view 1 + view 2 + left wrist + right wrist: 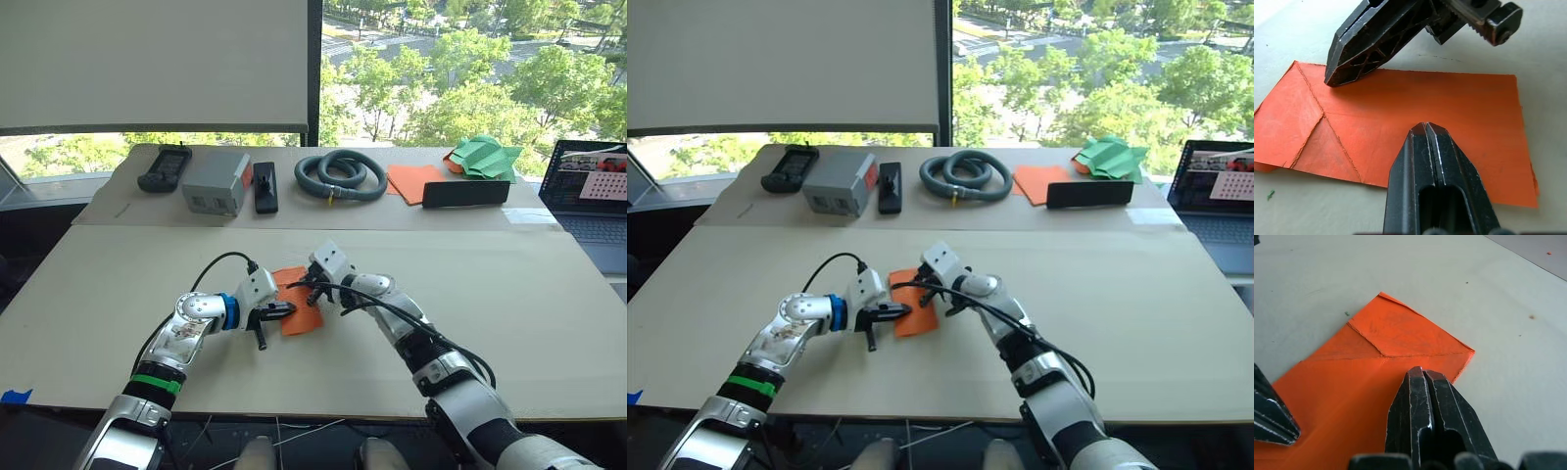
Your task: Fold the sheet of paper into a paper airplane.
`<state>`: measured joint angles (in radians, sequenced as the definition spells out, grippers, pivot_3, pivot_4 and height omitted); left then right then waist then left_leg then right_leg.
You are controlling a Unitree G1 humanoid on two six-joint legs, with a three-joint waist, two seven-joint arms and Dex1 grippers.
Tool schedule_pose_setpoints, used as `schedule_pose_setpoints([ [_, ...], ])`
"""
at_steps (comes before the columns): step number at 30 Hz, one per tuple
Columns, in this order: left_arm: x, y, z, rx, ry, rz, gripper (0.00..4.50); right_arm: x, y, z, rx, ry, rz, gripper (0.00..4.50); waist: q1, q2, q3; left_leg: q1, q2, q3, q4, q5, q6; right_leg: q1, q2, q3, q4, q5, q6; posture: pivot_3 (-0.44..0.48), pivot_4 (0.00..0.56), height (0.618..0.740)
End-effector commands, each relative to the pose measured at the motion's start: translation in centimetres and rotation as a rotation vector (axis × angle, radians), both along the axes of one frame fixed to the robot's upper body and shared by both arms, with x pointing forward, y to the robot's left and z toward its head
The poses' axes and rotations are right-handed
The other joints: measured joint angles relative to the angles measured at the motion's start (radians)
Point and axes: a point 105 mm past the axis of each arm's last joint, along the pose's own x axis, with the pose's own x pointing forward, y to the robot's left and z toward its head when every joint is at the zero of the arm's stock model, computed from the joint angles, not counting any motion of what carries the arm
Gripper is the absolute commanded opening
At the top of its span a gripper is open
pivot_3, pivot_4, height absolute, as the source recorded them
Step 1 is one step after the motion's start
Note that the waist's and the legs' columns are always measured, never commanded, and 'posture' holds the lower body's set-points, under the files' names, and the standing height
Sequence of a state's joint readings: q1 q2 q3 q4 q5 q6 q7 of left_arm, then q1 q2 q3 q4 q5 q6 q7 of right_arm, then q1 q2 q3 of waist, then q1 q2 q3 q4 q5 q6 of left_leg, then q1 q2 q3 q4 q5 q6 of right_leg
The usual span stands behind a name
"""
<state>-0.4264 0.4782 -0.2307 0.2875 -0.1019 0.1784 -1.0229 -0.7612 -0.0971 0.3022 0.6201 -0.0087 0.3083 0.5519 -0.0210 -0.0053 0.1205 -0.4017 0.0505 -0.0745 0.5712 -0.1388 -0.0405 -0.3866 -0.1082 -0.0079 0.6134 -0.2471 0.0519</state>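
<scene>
The paper (pixel 1415 112) is folded flat with corner creases, pinned by both closed grippers (pixel 1426 128) (pixel 1422 373); no wings or fin yet.

The two eye views look forward and down from the head over the surface (pixel 118 323), sharing almost the same scene. Each wrist view sits very close behind its own claw, left claw (pixel 1426 128) and right claw (pixel 1422 374), both looking down onto the sheet of paper (pixel 1415 112), seemingly from opposite sides.
</scene>
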Motion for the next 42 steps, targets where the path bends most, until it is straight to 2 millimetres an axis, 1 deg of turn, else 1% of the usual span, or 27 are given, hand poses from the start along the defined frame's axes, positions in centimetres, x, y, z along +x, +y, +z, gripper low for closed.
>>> schedule_pose_setpoints([
  [1,-1.0,0.8,-2.5,0.066,0.096,0.011,0.00,1.2,-0.7,-0.1,-0.021,-0.015,-0.050,0.02,-0.001,0.000,0.000,0.000,0.000,0.000,0.000,0.000,0.000,0.000,0.000,0.000,0.000,0.000,0.000,0.000,0.150,0.711],
  [5,-1.0,0.9,-2.4,0.066,0.095,0.014,0.00,1.9,-0.9,0.2,-0.016,-0.021,-0.071,0.02,-0.001,0.000,0.000,0.000,0.000,0.000,0.000,0.000,0.000,0.000,0.000,0.000,0.000,0.000,0.000,0.000,0.150,0.711],
  [14,-1.0,1.1,-2.5,0.069,0.095,0.021,0.00,1.5,0.1,-0.4,-0.014,-0.010,-0.019,0.02,-0.011,0.000,0.000,0.000,0.000,0.000,0.000,0.000,0.000,0.000,0.000,0.000,0.001,0.000,0.000,0.000,0.150,0.711],
  [16,-1.0,1.1,-2.5,0.070,0.094,0.022,0.00,1.2,0.3,-0.6,-0.013,-0.006,-0.005,0.02,-0.012,0.001,0.000,0.000,0.000,0.000,0.000,0.000,0.000,0.000,0.000,0.000,0.001,0.000,0.000,0.000,0.150,0.711],
  [19,-0.9,1.1,-2.5,0.069,0.094,0.024,0.00,-0.2,0.4,-1.6,-0.021,0.020,0.032,0.02,-0.011,0.001,0.000,0.000,0.000,0.000,0.000,0.000,0.000,0.000,0.000,0.000,0.001,0.000,0.000,0.000,0.150,0.711],
  [25,-0.8,1.2,-2.5,0.068,0.093,0.029,0.00,-2.1,-0.7,-3.1,-0.046,0.047,0.032,0.02,-0.014,0.003,-0.002,0.001,0.000,0.000,0.000,0.000,0.000,0.001,0.000,0.001,0.001,-0.001,0.001,0.000,0.150,0.711],
  [30,-0.7,1.3,-2.5,0.069,0.095,0.028,0.00,-3.5,-1.2,-3.1,-0.057,0.047,0.037,0.02,-0.015,0.003,-0.003,0.001,0.000,0.000,0.000,0.000,0.000,0.001,0.000,0.001,0.001,-0.002,0.000,0.000,0.150,0.711],
  [32,-0.7,1.2,-2.5,0.070,0.097,0.025,0.00,-3.9,-1.0,-2.4,-0.057,0.016,0.047,0.02,-0.015,0.003,-0.003,0.001,0.000,0.000,0.000,-0.001,-0.001,0.001,0.000,0.001,0.001,-0.002,0.000,0.000,0.150,0.711],
  [34,-0.7,1.2,-2.5,0.070,0.097,0.023,0.00,-3.9,-1.0,-1.6,-0.042,-0.012,0.034,0.02,-0.015,0.003,-0.003,0.001,0.000,0.000,0.000,-0.002,-0.003,0.001,0.000,0.001,0.001,-0.002,0.000,0.000,0.150,0.711],
  [39,-0.6,1.2,-2.4,0.070,0.098,0.019,0.00,-3.8,-0.8,2.5,0.066,-0.124,0.035,0.02,-0.014,0.002,-0.001,0.000,0.000,0.000,0.000,-0.002,-0.003,0.000,0.000,0.001,0.001,-0.002,0.000,0.000,0.150,0.711],
  [41,-0.6,1.2,-2.5,0.070,0.100,0.017,0.00,-4.0,-0.6,3.1,0.076,-0.135,0.047,0.02,-0.013,0.002,-0.001,-0.001,0.000,0.000,0.000,-0.002,-0.003,-0.001,0.000,0.001,0.001,-0.002,0.000,0.000,0.150,0.711],
  [42,-0.6,1.2,-2.4,0.070,0.100,0.017,0.00,-4.1,-0.7,3.0,0.063,-0.132,0.050,0.02,-0.013,0.002,-0.001,-0.001,0.000,0.000,0.000,-0.002,-0.003,-0.001,0.000,0.001,0.001,-0.002,0.000,0.000,0.150,0.711],
])
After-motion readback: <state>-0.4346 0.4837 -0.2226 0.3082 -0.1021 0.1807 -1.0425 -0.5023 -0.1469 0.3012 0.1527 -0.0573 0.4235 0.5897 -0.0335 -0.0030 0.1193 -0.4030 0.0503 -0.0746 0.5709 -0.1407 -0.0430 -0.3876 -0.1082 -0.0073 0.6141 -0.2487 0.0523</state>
